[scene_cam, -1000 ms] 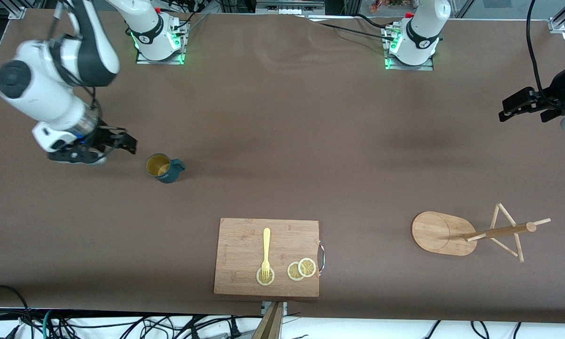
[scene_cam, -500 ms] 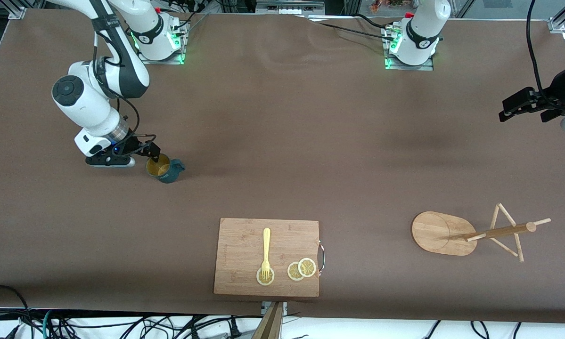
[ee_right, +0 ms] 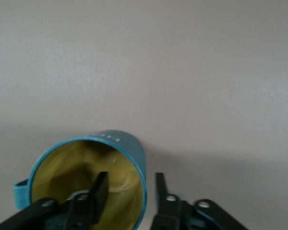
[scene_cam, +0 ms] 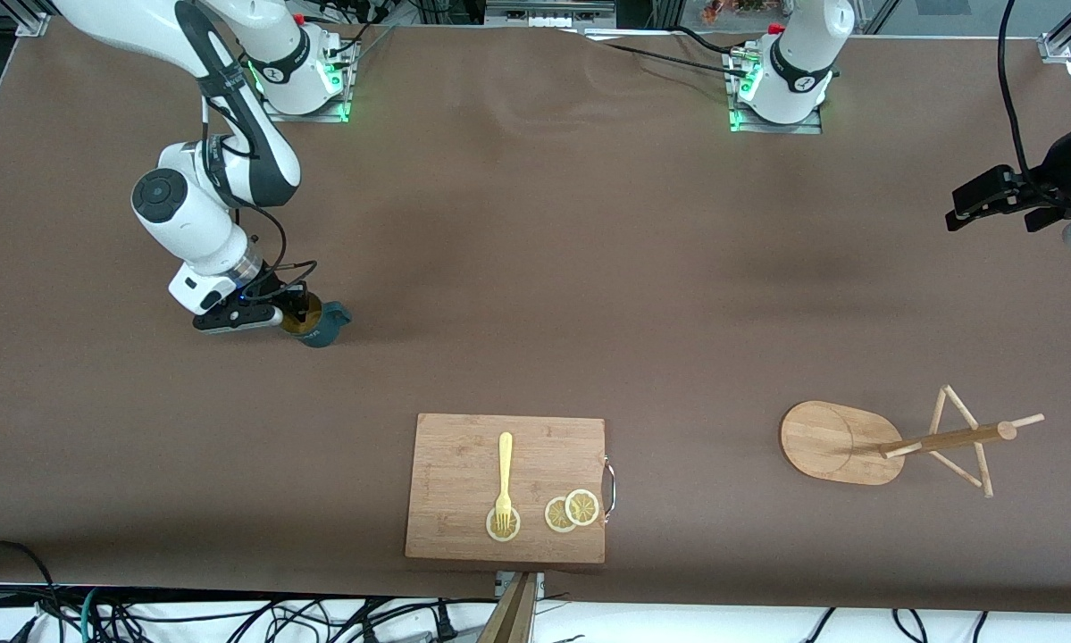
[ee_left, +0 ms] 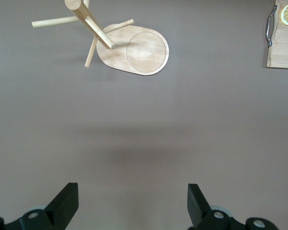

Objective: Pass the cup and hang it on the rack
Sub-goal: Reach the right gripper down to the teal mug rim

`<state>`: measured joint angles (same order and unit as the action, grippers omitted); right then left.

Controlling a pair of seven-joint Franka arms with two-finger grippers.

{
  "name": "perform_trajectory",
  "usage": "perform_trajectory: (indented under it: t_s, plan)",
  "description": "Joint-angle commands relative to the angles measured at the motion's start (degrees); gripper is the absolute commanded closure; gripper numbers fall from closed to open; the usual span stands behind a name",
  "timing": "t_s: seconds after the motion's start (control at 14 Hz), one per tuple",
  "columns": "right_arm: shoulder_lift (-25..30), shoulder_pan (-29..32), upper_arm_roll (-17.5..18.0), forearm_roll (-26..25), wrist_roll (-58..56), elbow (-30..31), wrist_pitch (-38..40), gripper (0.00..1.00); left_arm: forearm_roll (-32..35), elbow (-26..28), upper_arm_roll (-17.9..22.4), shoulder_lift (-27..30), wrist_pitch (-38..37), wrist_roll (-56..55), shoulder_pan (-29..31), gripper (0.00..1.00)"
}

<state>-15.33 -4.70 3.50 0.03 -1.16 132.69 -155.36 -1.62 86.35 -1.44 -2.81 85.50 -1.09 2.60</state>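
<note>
The dark teal cup (scene_cam: 322,329) stands upright toward the right arm's end of the table, yellowish inside (ee_right: 86,167), its handle pointing toward the left arm's end. My right gripper (scene_cam: 296,311) is down at its rim (ee_right: 131,176). One finger is inside the cup and one outside, straddling the wall with a gap still showing. The bamboo rack (scene_cam: 843,442) stands toward the left arm's end, also in the left wrist view (ee_left: 139,50). My left gripper (scene_cam: 968,210) waits in the air near that table end, open and holding nothing (ee_left: 133,191).
A wooden cutting board (scene_cam: 464,446) lies near the table's front edge, between cup and rack, with a yellow fork (scene_cam: 504,473) and lemon slices (scene_cam: 571,511) on it. Its handled end shows in the left wrist view (ee_left: 283,43). Brown cloth covers the table.
My right arm has swung from beside the cup to over its rim and lowered, and its fingers have narrowed around the wall. The cup, rack and left arm have not moved.
</note>
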Motion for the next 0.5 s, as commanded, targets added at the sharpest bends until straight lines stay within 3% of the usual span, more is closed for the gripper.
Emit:
perform_trajectory:
  t_s: [0.0, 0.21, 0.43]
  plan:
    - [0.74, -0.05, -0.16, -0.55, -1.13, -0.06, 2.6, 1.0, 1.09, -1.36, 0.12, -0.61, -0.25, 1.0, -0.22, 0.0]
    - [1.0, -0.05, -0.07, -0.55, -1.3, -0.85, 5.31, 1.0, 1.09, -1.36, 0.12, -0.61, -0.25, 0.92, -0.31, 0.0]
    - [0.74, -2.49, 0.71, -0.47, -0.6, -8.73, 18.55, 1.0, 1.18, -1.36, 0.12, -0.61, -0.25, 1.0, -0.31, 0.0]
